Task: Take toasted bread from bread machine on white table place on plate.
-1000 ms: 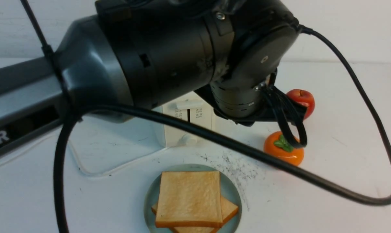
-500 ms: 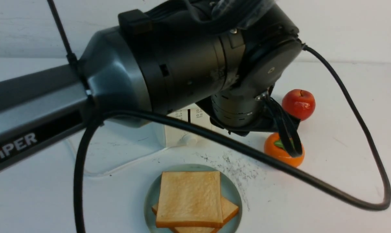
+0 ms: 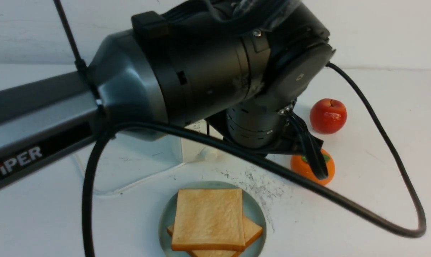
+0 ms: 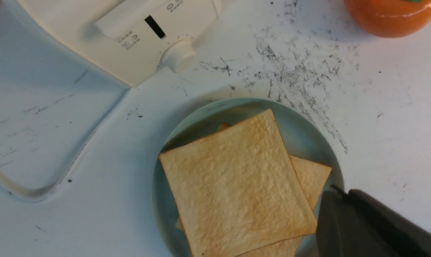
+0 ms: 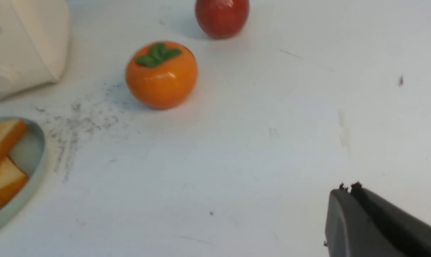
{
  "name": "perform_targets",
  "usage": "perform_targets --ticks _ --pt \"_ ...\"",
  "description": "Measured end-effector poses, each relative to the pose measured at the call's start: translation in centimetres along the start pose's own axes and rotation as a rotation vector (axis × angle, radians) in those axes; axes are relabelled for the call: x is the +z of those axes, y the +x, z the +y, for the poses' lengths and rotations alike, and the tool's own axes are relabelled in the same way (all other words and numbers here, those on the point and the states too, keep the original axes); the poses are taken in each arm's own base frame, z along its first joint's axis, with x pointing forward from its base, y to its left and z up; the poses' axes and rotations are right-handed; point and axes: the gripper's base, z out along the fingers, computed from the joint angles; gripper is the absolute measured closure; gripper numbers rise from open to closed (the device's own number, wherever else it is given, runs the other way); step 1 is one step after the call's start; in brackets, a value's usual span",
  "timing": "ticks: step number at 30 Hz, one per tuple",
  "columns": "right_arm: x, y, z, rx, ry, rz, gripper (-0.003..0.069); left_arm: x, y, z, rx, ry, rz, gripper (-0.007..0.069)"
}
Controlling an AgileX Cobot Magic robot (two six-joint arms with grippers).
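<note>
**Q:** What lies nearest, at the lower centre of the front view?

**A:** The plate (image 3: pixel 258 210), resting on the desk (image 3: pixel 361 178); both slices of toasted bread (image 3: pixel 208 217) lie flat on it, the upper slice skewed over the lower, whose corner shows at the right.

**Q:** And the grippers?

**A:** The left gripper (image 4: pixel 344 192) hangs above the plate's rim, beside that corner; the right gripper (image 5: pixel 348 187) hangs over bare desk, well apart from the fruit; each is clenched, fingers pressed together, grasping nothing.

**Q:** What lies farther back?

**A:** Black specks (image 3: pixel 261 189) just beyond the plate; an orange fruit (image 3: pixel 301 169) at centre right; the bread machine (image 3: pixel 195 151) at centre, mostly hidden by the left arm (image 3: pixel 129 89), which fills the upper left and middle of the frame; farthest, a red apple (image 3: pixel 328 116) behind the orange fruit.
</note>
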Motion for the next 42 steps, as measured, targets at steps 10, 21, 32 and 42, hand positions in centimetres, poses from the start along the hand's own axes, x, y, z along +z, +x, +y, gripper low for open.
perform_targets --ticks 10,21,32,42 --pt "0.1 0.0 0.0 0.003 0.000 -0.025 0.0646 -9.3 0.1 4.4 0.100 0.053 -0.210 0.0638" --pt "0.1 0.0 0.0 0.003 0.000 -0.025 0.0635 -15.4 9.0 10.7 -0.031 0.228 -0.191 0.0638" --pt "0.1 0.0 0.0 0.003 0.000 -0.024 0.0618 -7.3 21.5 13.1 -0.241 0.568 -0.440 0.0638" --pt "0.1 0.0 0.0 0.003 0.000 -0.024 0.0606 -4.7 24.4 11.8 -0.293 0.951 -0.733 0.0634"
